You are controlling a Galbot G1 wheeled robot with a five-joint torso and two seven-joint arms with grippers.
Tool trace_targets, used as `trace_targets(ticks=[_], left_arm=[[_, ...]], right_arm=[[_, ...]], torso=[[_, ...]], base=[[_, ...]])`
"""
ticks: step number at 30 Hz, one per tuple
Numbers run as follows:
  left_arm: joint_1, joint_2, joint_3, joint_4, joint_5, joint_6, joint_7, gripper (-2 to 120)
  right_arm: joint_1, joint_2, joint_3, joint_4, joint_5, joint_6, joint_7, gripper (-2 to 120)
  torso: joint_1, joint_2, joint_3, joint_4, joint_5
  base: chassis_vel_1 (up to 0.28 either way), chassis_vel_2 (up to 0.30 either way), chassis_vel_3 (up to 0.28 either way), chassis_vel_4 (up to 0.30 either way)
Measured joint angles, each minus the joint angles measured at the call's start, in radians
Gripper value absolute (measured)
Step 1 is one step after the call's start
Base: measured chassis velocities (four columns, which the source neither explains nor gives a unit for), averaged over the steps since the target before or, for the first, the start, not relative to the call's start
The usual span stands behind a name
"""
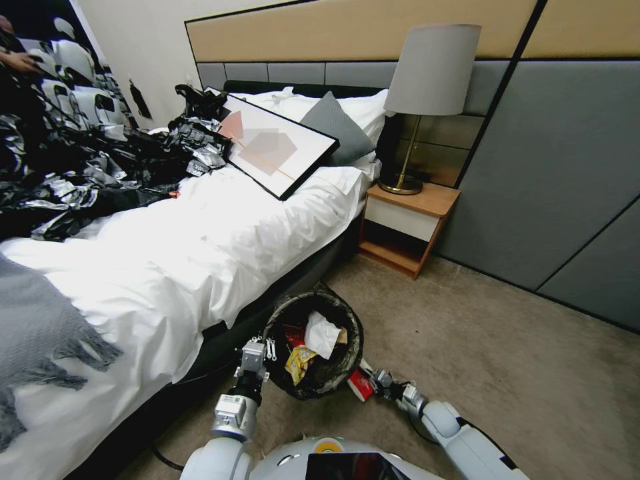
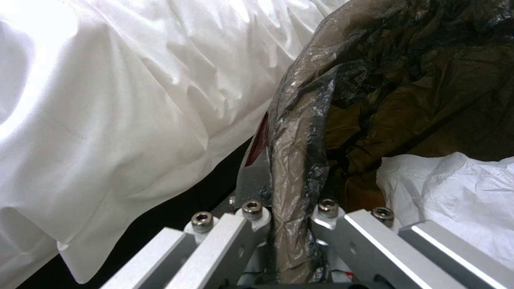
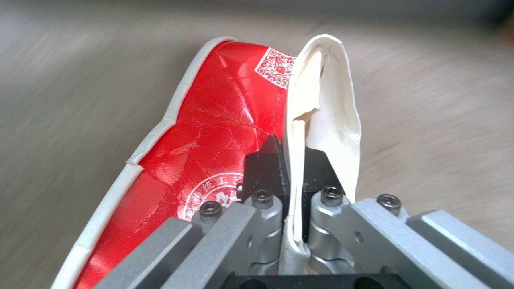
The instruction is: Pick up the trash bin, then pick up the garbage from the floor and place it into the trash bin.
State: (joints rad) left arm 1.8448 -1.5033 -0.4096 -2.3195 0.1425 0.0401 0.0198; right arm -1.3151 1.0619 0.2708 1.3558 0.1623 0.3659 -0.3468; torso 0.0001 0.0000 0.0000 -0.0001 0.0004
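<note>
While your right gripper (image 1: 369, 383) pinches a crushed red-and-white paper cup (image 3: 214, 132) by its torn wall, just beside the near rim of the trash bin (image 1: 313, 353), your left gripper (image 2: 289, 218) is closed on the bin's rim with the crinkly black liner (image 2: 300, 132) caught between the fingers. The bin looks held against the side of the bed (image 1: 200, 253), and it already holds a white tissue (image 1: 322, 333), a yellow wrapper (image 1: 298, 362) and something red.

Expect the cup to be very light and soft: its wall is flattened and cracked, so it will bend rather than resist, and a pinch on the doubled paper edge, as you have it, seems the safest hold. The bin is probably light too, but the liner film is slippery; a grip that takes the stiff plastic rim under it should hold better than film alone.

Below is short beige carpet (image 1: 507, 360), flat and uncluttered here. Farther off stand a wooden nightstand (image 1: 407, 227) with a grey-shaded lamp (image 1: 432, 73), a framed picture (image 1: 280, 150) lying on the bed, and grey padded wall panels (image 1: 560, 167).
</note>
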Motion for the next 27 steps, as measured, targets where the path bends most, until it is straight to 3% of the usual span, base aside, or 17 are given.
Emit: trace_targets(ticks=[7,11,14,15,21,27], left_arm=[[0.002,0.004,-0.001,0.000,-0.005,0.000,0.000,1],[0.001,0.004,0.002,0.000,-0.006,0.001,0.000,1],[0.000,0.004,0.008,0.004,-0.005,0.003,0.000,1],[0.000,0.004,0.008,0.004,-0.005,0.003,0.000,1],[0.002,0.002,0.019,0.013,0.002,0.000,0.000,1],[0.005,0.002,0.022,0.015,0.007,-0.005,0.000,1]], right_arm=[[-0.008,0.000,0.121,0.137,0.153,0.009,0.032,0],[0.007,0.001,0.175,0.275,0.271,0.014,0.038,0],[0.015,0.001,0.218,0.463,0.359,0.012,0.035,0],[0.015,0.001,0.218,0.463,0.359,0.012,0.035,0],[-0.022,-0.013,0.204,0.737,0.421,0.012,-0.038,0],[-0.090,-0.020,0.140,0.879,0.386,0.016,-0.075,0]], torso=[[0.000,0.000,0.000,-0.0002,-0.0003],[0.000,0.000,0.000,0.0002,-0.0005],[0.000,0.000,0.000,0.0002,-0.0008],[0.000,0.000,0.000,0.0002,-0.0008],[0.000,0.000,0.000,0.0001,-0.0005],[0.000,0.000,0.000,-0.0001,-0.0005]], base=[[0.000,0.000,0.000,0.000],[0.000,0.000,0.000,0.000],[0.000,0.000,0.000,0.000],[0.000,0.000,0.000,0.000],[0.000,0.000,0.000,0.000],[0.000,0.000,0.000,0.000]])
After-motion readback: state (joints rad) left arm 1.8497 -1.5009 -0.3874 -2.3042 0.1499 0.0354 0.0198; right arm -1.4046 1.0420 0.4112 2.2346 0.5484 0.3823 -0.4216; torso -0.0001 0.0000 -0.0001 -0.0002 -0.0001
